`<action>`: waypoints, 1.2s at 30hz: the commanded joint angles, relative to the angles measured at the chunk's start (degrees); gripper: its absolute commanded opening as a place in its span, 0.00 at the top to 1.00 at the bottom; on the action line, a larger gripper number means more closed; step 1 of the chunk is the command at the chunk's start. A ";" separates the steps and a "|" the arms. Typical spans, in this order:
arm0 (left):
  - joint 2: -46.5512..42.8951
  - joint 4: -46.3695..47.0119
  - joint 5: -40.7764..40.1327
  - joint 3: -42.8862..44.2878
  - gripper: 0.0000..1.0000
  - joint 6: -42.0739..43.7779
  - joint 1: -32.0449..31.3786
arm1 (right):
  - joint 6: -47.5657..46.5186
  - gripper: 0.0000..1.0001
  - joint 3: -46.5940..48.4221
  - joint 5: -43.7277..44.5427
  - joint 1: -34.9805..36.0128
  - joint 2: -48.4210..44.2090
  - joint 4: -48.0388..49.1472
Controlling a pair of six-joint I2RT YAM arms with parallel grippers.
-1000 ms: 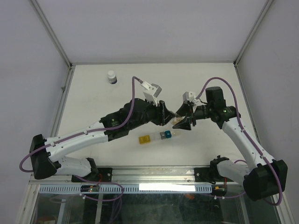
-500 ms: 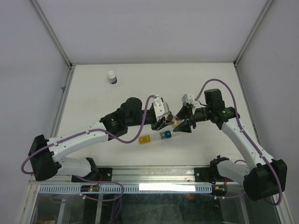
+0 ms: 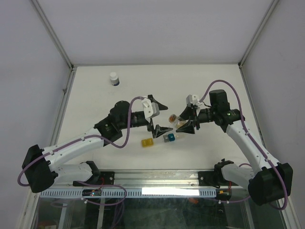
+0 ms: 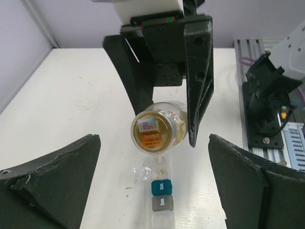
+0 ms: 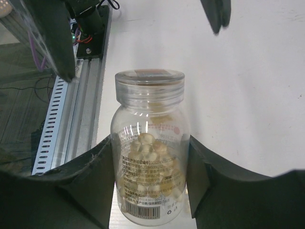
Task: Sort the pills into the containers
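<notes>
**A:** White tabletop (image 3: 95, 95) underneath everything. Biggest on it?

**B:** Two arms. Left arm (image 3: 86, 140) reaching in from the near left, right arm (image 3: 248, 143) from the near right, meeting close to the middle.

**A:** Claws?

**B:** Left gripper (image 3: 167, 117) spread wide, one finger on either side of the vial's capped end, touching nothing. Right gripper (image 3: 187, 120) pinching the clear vial (image 5: 150, 143) round its body, fingers pressed against both sides.

**A:** Upright?

**B:** No, tipped on its side above the table, clear lid (image 5: 150, 78) on and aimed left at the open claw.

**A:** Inside?

**B:** Pills (image 5: 147, 148), pale tan and round, heaped behind the printed label.

**A:** And the containers (image 3: 159, 139)?

**B:** Joined in a short strip, flat on the table just near of both claws. Yellow cube (image 3: 147, 142) at the left end, blue cube (image 3: 169, 138) further right with a grey one touching it, the rest clear. Seen from the left wrist, right below the vial.

**A:** Smallest?

**B:** Dark bottle (image 3: 114, 78) with a white cap, standing far left, well apart from the rest.
</notes>
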 commanded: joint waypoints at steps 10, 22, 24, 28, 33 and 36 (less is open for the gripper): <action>-13.72 15.83 -14.62 -11.45 0.02 -39.16 0.52 | -0.04 1.00 1.52 -0.95 -0.22 -0.44 2.23; -6.31 -5.97 -20.14 1.06 0.22 -51.22 0.63 | -0.14 1.00 1.39 -0.73 -0.23 0.01 2.36; -4.99 -7.15 -19.83 2.64 0.24 -50.63 0.26 | -0.14 1.00 1.43 -0.69 -0.22 0.01 2.32; -2.29 -8.82 -19.44 5.56 0.24 -49.30 -1.01 | -0.14 1.00 1.38 -0.60 -0.23 -0.08 2.30; 0.40 -11.46 -20.67 9.01 0.26 -47.65 -2.77 | -0.14 1.00 1.35 -0.64 -0.23 -0.01 2.29; 1.59 -12.70 -20.98 10.46 0.28 -46.85 -3.69 | -0.14 1.00 1.35 -0.69 -0.21 -0.08 2.24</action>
